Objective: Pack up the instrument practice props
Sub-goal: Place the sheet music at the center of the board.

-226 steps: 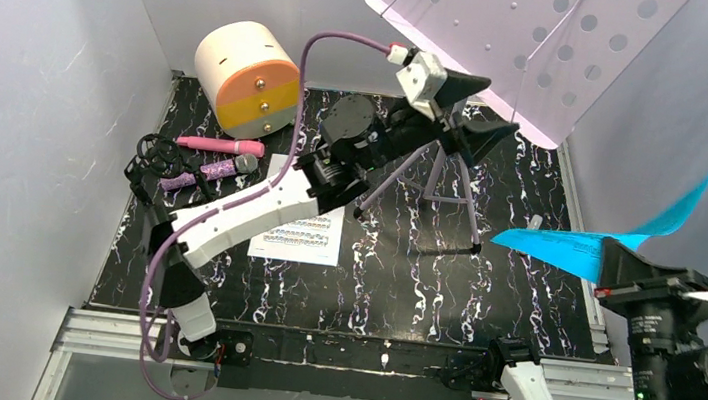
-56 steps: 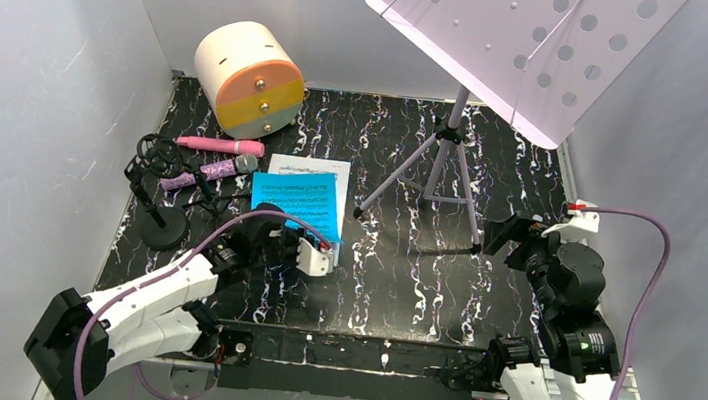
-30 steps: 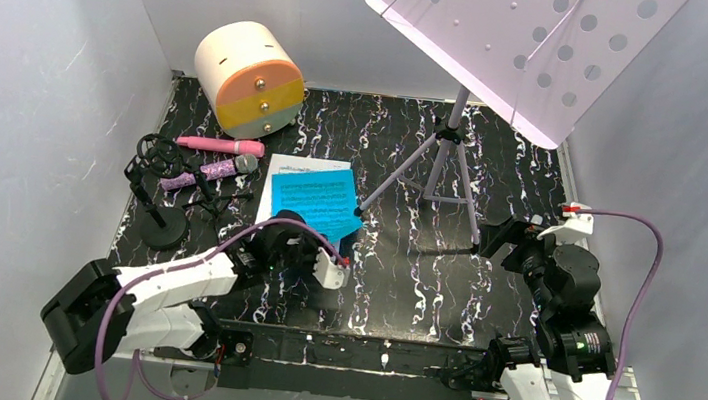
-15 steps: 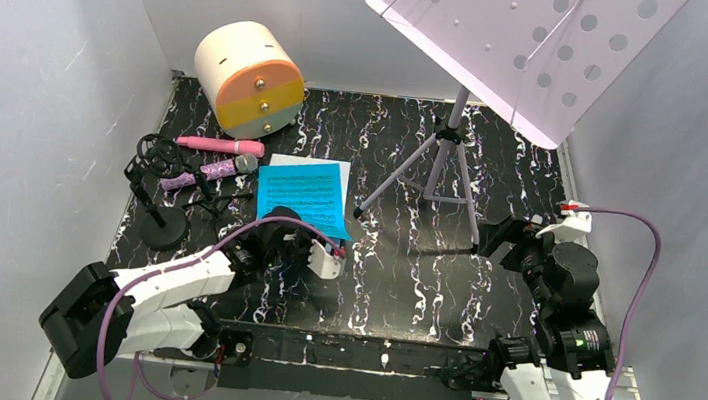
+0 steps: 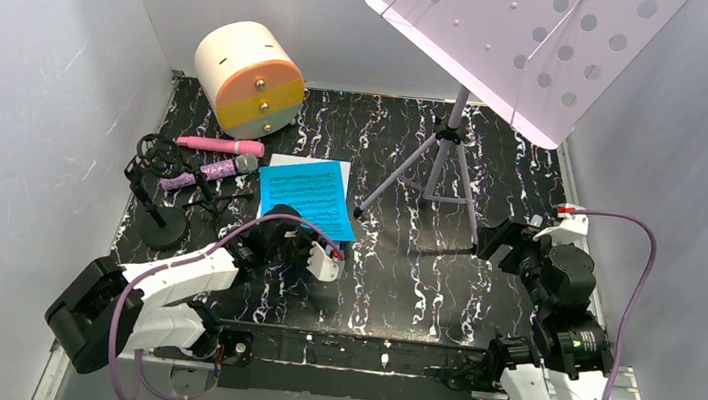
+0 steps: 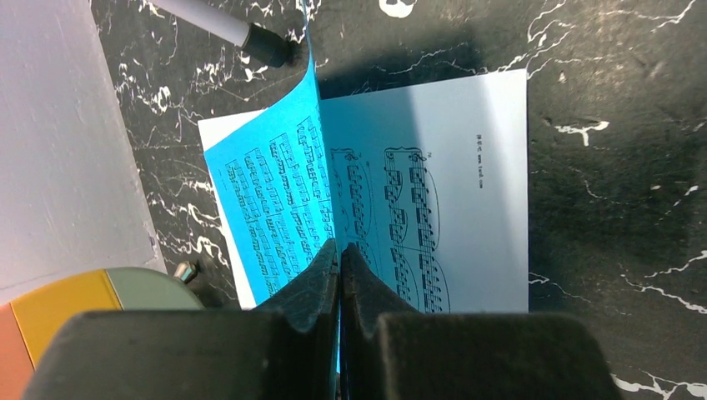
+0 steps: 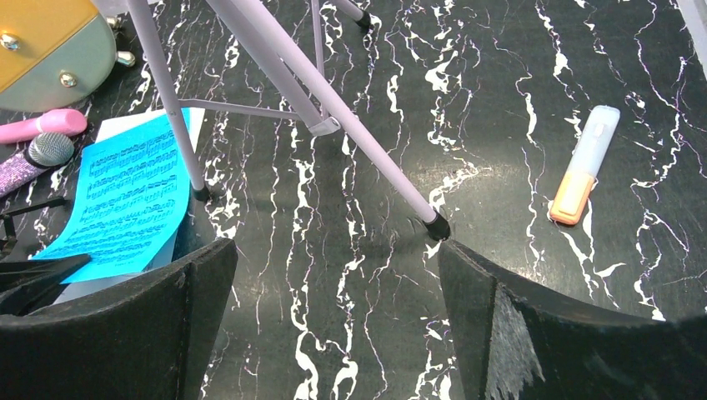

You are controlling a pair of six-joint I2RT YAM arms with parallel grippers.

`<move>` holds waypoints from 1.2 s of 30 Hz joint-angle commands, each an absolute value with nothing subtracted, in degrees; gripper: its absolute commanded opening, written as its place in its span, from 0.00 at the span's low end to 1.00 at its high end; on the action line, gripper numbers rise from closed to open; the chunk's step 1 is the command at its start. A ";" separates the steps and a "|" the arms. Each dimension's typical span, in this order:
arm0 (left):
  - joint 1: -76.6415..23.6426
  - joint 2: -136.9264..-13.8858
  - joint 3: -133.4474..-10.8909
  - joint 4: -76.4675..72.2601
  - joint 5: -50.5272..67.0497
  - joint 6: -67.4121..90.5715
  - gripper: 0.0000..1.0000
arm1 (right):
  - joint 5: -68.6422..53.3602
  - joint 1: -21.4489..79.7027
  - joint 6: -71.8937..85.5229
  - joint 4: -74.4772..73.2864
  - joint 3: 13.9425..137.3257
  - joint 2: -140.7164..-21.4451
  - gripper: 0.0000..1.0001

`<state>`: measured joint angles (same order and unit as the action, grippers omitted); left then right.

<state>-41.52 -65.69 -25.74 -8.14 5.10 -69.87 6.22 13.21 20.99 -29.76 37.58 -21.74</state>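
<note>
The blue sheet [image 5: 303, 192], which some seconds ago hung in the air off to the right, now lies over the white sheet [image 6: 467, 183] at the left of the counter [image 5: 403, 266]. Over the last two seconds it swung a little askew and back. I take it the two pages are being squared into one pile before packing. The left fingers [image 6: 339, 254] are pressed narrow on the blue sheet's near edge, while the right fingers [image 5: 501, 239] stand wide and hold nothing, near a foot of the music stand [image 5: 509, 37]. The pinched edge is hidden, one side of the blue sheet curls up, and I cannot tell how true the pages sit. The stand's top is cut off overhead, and the black tripods [image 5: 155, 192] beside the pink microphone [image 5: 220, 145] are a tangle.
</note>
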 commanded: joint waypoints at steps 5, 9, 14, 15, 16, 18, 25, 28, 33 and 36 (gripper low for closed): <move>-42.10 -63.79 -24.92 -8.94 6.09 -72.15 0.00 | 6.06 13.45 20.52 -26.26 36.80 -21.49 0.99; -42.15 -65.64 -25.83 -7.67 5.25 -73.93 0.00 | 5.86 13.45 20.30 -25.95 36.58 -21.62 0.99; -42.14 -66.64 -24.24 -7.72 2.88 -75.23 0.02 | 5.42 13.52 20.30 -24.91 36.10 -21.55 0.99; -42.12 -66.41 -23.87 -7.93 2.49 -75.04 0.04 | 5.45 13.47 20.26 -24.75 35.98 -21.54 0.99; -42.17 -66.22 -23.61 -7.76 2.14 -74.98 0.05 | 5.37 13.45 20.24 -24.70 35.93 -21.59 0.99; -42.18 -65.78 -23.48 -6.22 1.06 -75.03 0.08 | 5.14 13.45 20.06 -24.51 35.78 -21.62 0.99; -42.14 -63.45 -22.87 -3.28 -1.00 -74.12 0.38 | 5.08 13.49 19.45 -24.42 35.36 -21.19 0.99; -42.17 -61.37 -23.79 0.42 -2.16 -73.24 0.48 | 5.12 13.45 19.42 -24.38 35.35 -20.94 0.99; -42.15 -56.66 -26.40 9.94 -2.54 -69.97 0.58 | 4.82 13.45 19.50 -24.17 35.38 -21.11 0.99; -42.16 -54.45 -28.16 15.40 -0.70 -68.12 0.63 | 4.99 13.50 19.60 -24.08 35.66 -21.43 0.99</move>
<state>-41.87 -57.49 -24.58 5.65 -1.72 -71.22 5.39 13.21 20.53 -26.87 35.62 -21.67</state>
